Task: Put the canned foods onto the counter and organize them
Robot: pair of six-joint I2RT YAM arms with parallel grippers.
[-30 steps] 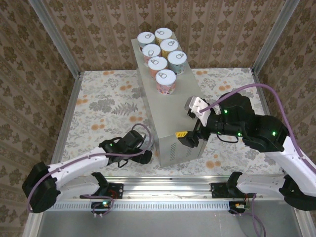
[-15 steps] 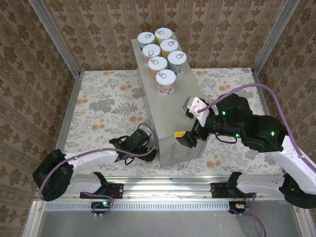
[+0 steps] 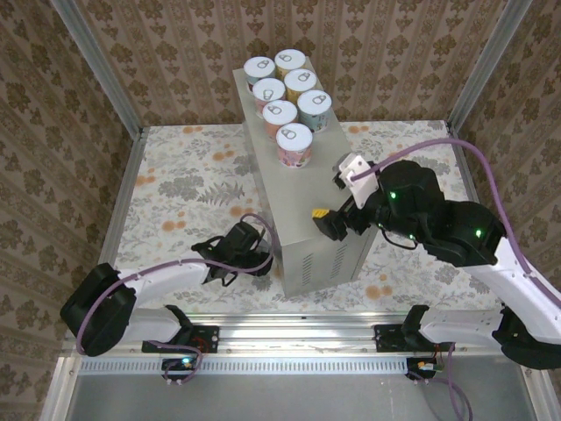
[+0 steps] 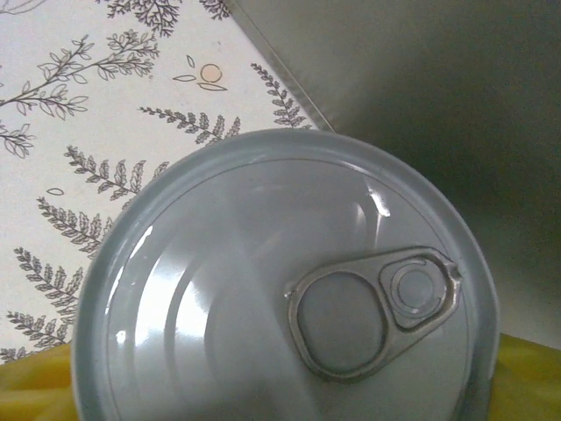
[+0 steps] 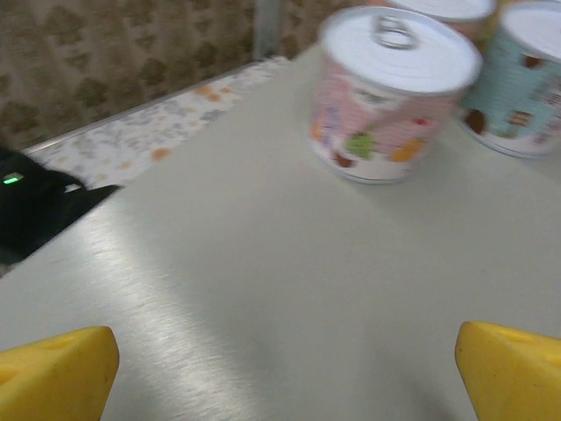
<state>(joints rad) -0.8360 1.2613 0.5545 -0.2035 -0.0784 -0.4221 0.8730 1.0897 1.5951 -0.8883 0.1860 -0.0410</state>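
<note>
The counter is a tall grey metal box in the middle of the floral cloth. Several cans stand in two rows on its far end, the nearest one pink. My left gripper is low beside the counter's near left wall, closing on a can whose silvery pull-tab lid sits between its yellow fingertips. The counter's wall is right behind it. My right gripper hovers open over the counter's bare near end, facing the pink can and a blue can.
Patterned walls and metal frame posts enclose the cloth-covered floor. The counter's vented end face looks toward the arm bases. The black left arm shows beyond the counter's edge.
My left gripper has slid right, close against the counter's side. My right gripper has moved further over the counter's near end.
</note>
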